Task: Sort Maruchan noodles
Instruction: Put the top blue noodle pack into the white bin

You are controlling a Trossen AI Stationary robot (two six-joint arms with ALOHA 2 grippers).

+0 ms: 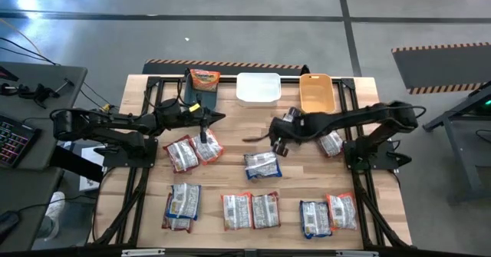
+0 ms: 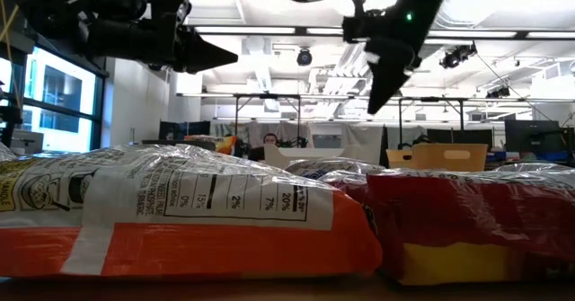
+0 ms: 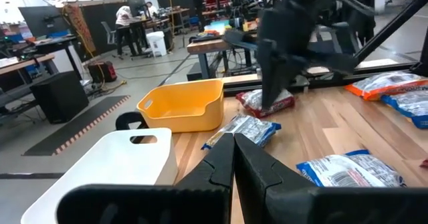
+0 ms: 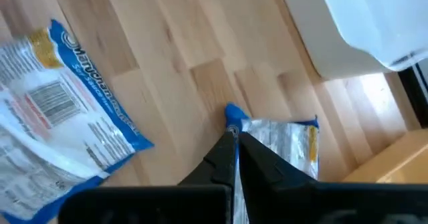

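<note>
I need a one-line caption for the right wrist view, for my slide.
Right hand, shut, hovers empty over a blue packet on the wooden table, near the white bin.

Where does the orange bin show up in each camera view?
High view: orange bin, far side, right of centre.
Low view: far back, right of centre.
Left wrist view: centre-left.
Right wrist view: probably the sliver at lower right.
Shared landmark: white bin beside it.
</note>
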